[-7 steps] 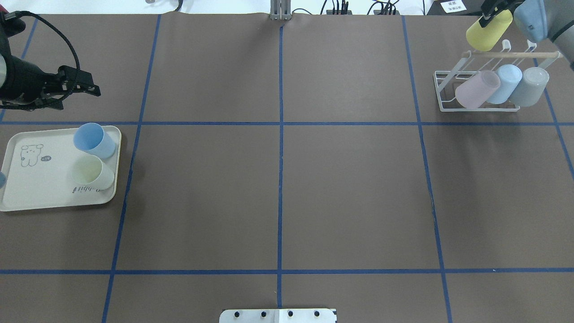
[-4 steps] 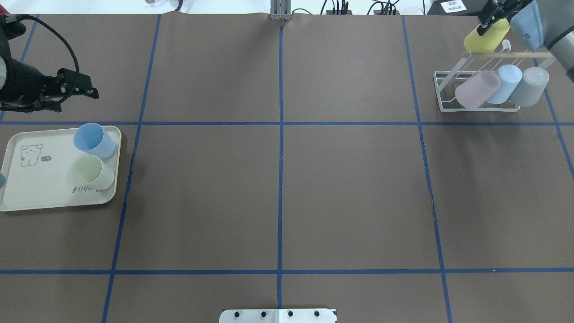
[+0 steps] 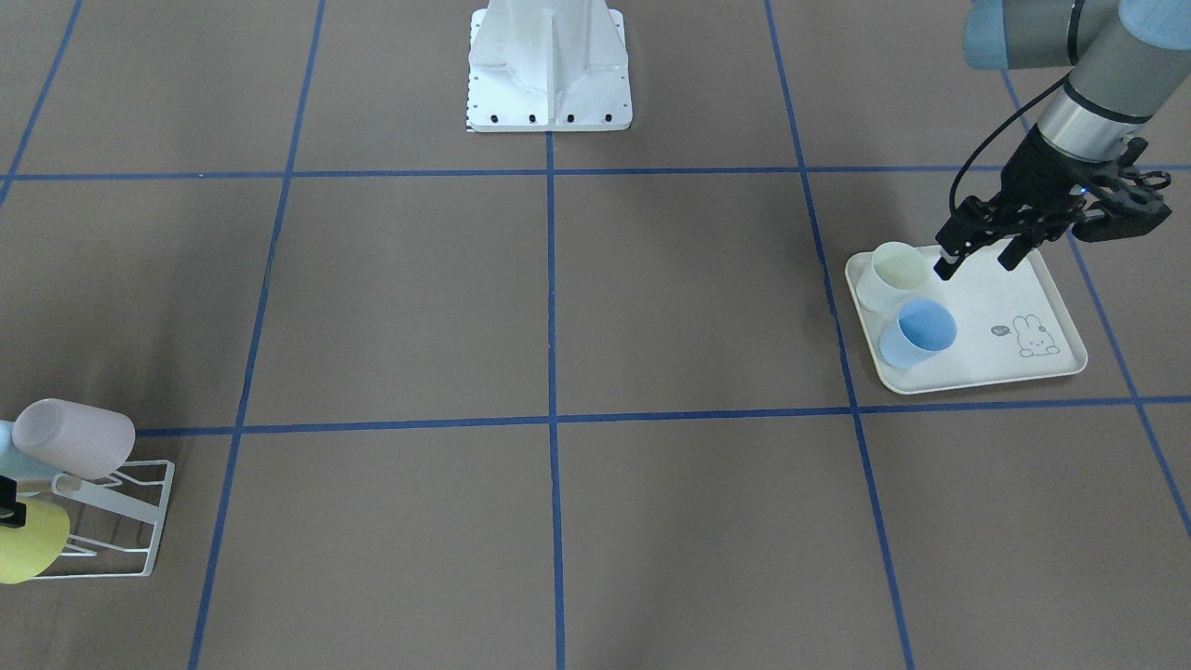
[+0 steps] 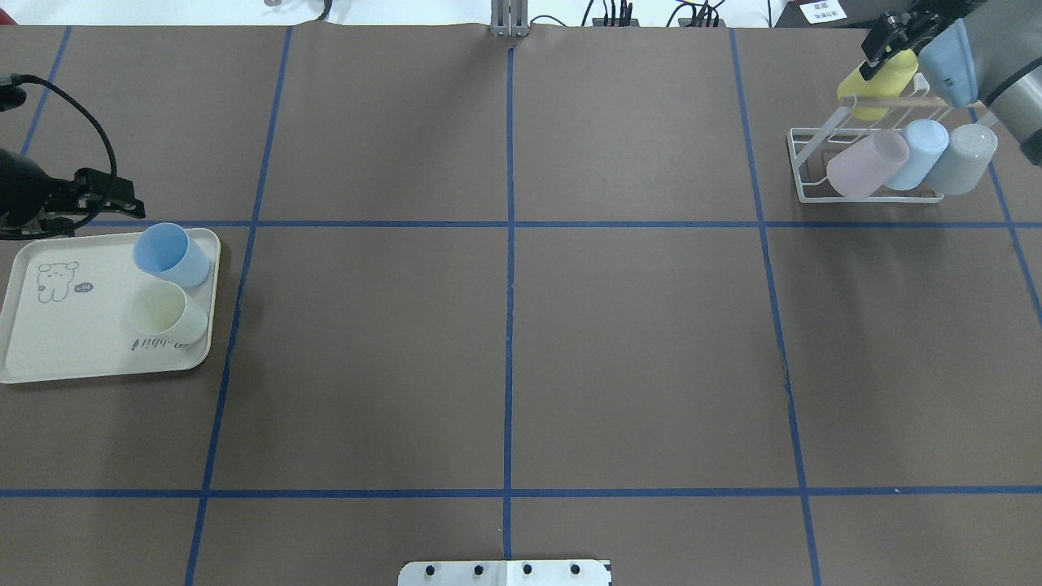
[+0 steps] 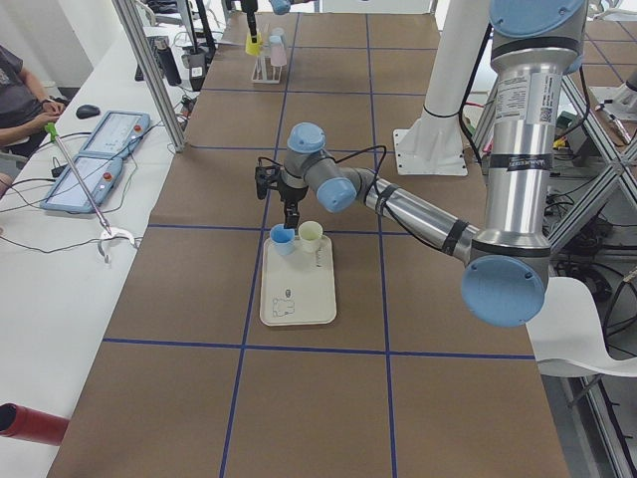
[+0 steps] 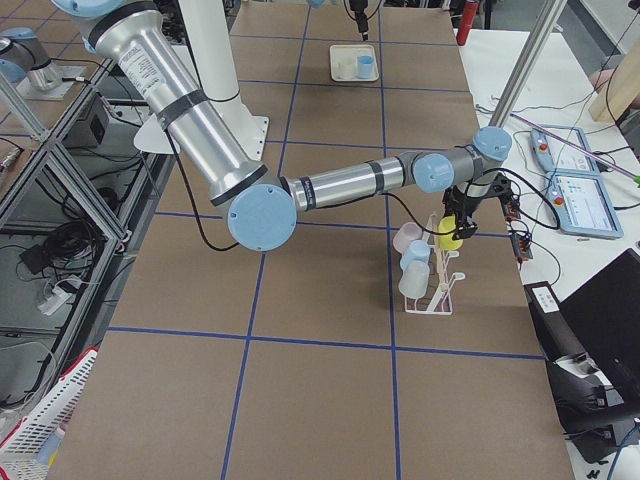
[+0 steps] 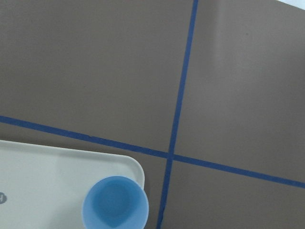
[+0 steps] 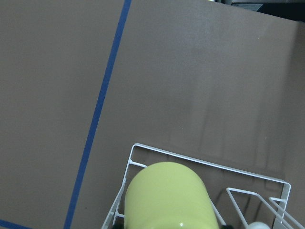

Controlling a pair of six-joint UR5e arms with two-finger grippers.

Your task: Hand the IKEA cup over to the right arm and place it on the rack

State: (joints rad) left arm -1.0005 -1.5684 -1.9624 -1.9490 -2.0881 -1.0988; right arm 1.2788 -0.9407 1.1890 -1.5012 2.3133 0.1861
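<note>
My right gripper (image 4: 883, 50) is opening around a yellow cup (image 4: 877, 83) that is tilted, mouth down, over the far-left corner of the white wire rack (image 4: 814, 155). The right wrist view shows the yellow cup (image 8: 167, 195) right above the rack's wire frame (image 8: 200, 164); I cannot tell whether it touches a prong. Pink (image 4: 867, 163), light-blue (image 4: 916, 150) and grey (image 4: 961, 156) cups hang on the rack. My left gripper (image 3: 977, 261) is open and empty, high above the cream tray (image 3: 1023, 288) beside a pale-yellow cup (image 3: 893, 274).
The tray (image 4: 49, 350) with a rabbit drawing holds an upright blue cup (image 4: 167, 252) and the pale-yellow cup (image 4: 167, 313) along its right side. The blue cup also shows in the left wrist view (image 7: 115, 204). The brown mat carries blue tape lines (image 4: 509, 325).
My right gripper has lowered the yellow cup toward the rack's rod. My left gripper has moved left and nearer, from above the mat to the tray's far edge.
</note>
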